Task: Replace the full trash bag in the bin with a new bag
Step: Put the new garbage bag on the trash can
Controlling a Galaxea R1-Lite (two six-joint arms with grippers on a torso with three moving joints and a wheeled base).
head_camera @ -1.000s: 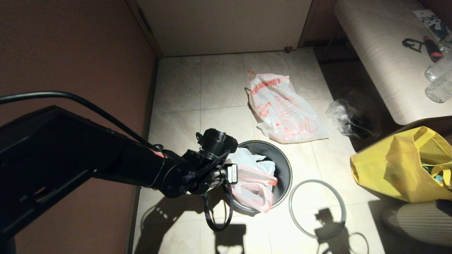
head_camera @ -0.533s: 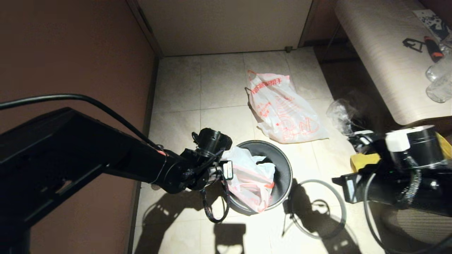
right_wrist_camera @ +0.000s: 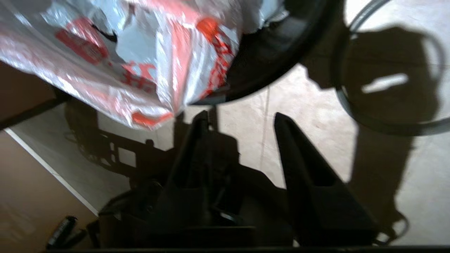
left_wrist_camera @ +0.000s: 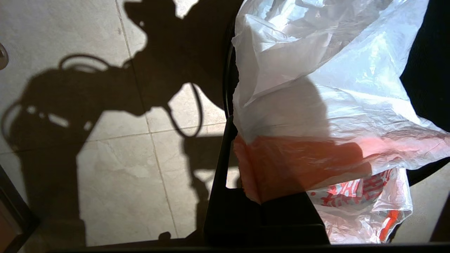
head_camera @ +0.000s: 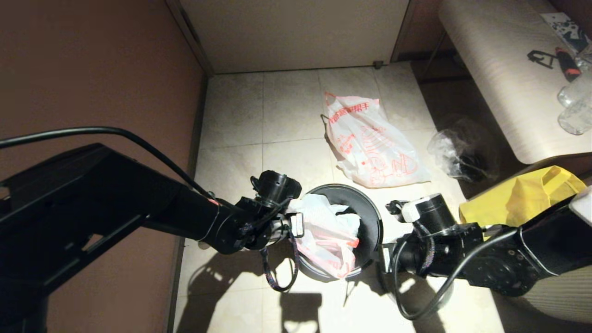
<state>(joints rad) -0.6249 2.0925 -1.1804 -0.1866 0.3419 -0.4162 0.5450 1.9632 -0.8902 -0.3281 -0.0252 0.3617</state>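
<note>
Two arms flank the black bin (head_camera: 370, 222). Left gripper (left_wrist_camera: 246, 196) is clamped on the cloudy old trash bag (head_camera: 323, 231) draped over the bin's near edge. Right gripper (right_wrist_camera: 242, 121), fingers apart, hovers over bare tile beside the bin. Printed new bag (head_camera: 370, 143) lies on open floor beyond

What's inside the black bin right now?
A cloudy white bag with red-orange handles sits in the bin, spilling over its near rim. Anything beneath the bag is hidden.
</note>
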